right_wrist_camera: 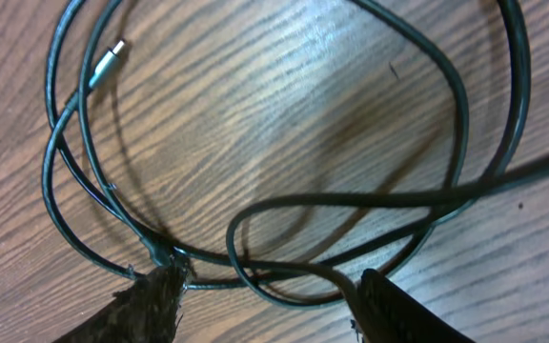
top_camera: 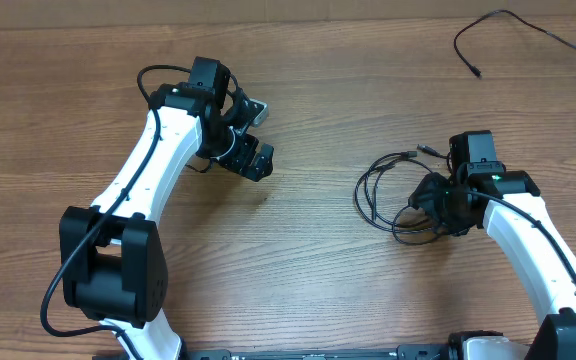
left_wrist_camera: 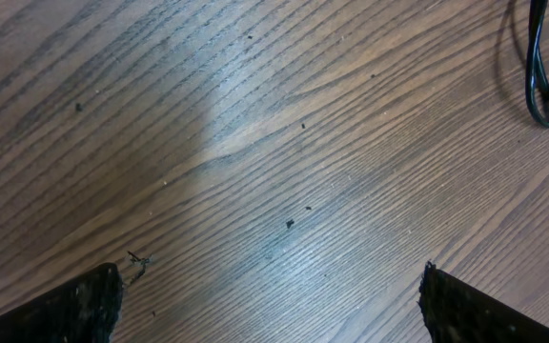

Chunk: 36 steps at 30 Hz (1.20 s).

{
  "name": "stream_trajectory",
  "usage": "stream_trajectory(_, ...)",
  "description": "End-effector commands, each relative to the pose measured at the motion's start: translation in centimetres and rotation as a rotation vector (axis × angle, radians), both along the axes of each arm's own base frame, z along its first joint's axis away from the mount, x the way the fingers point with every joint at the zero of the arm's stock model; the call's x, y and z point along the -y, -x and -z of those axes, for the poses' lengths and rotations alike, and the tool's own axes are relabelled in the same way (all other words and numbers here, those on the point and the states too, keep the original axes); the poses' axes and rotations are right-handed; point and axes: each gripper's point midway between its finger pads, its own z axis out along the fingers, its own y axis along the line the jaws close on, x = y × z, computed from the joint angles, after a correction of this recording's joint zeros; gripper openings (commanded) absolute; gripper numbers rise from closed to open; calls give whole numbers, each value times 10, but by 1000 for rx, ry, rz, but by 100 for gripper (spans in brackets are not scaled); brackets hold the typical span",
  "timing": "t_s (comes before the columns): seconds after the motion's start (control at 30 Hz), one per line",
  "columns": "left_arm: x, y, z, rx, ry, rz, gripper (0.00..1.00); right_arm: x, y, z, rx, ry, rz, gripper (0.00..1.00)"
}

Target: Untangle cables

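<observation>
The cables point(top_camera: 380, 190) are thin black cords lying in loose overlapping loops right of the table's middle. My right gripper point(top_camera: 430, 205) is above the right edge of that bundle. In the right wrist view its jaws point(right_wrist_camera: 270, 281) stand apart astride several crossing strands of the cables point(right_wrist_camera: 456, 105), and the left fingertip point(right_wrist_camera: 160, 291) hovers above a knotted junction. A silver plug point(right_wrist_camera: 108, 59) lies at the upper left. My left gripper point(top_camera: 261, 135) hovers wide open over bare wood, well left of the bundle. Nothing lies between its jaws point(left_wrist_camera: 270, 286), and a cable loop point(left_wrist_camera: 541, 86) shows at the far right.
A separate black cable point(top_camera: 508, 25) with small plugs lies at the table's far right corner. The wooden table point(top_camera: 298, 280) runs across the whole view.
</observation>
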Motion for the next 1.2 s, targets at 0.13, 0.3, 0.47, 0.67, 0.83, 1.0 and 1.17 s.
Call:
stream_trajectory(0.13, 5, 2, 4, -11, -2, 10, 100, 19, -10, -2, 51, 129, -25, 65)
stream_trajectory(0.3, 5, 2, 4, -11, -2, 10, 99, 19, -22, -6, 105, 142, -82, 63)
stream_trajectory(0.47, 5, 2, 4, -12, -2, 10, 100, 14, -26, -8, 125, 119, -99, 36)
stream_trajectory(0.67, 5, 2, 4, -12, -2, 10, 100, -5, -32, -14, 164, 34, -184, 22)
stream_trajectory(0.83, 5, 2, 4, -11, -2, 10, 100, -10, -35, -24, 172, 10, -193, 15)
stream_trajectory(1.0, 5, 2, 4, -12, -2, 10, 99, -10, -39, -33, 185, 10, -194, 4)
stream_trajectory(1.17, 5, 2, 4, -11, -2, 10, 99, -10, -46, -56, 198, 12, -193, 4)
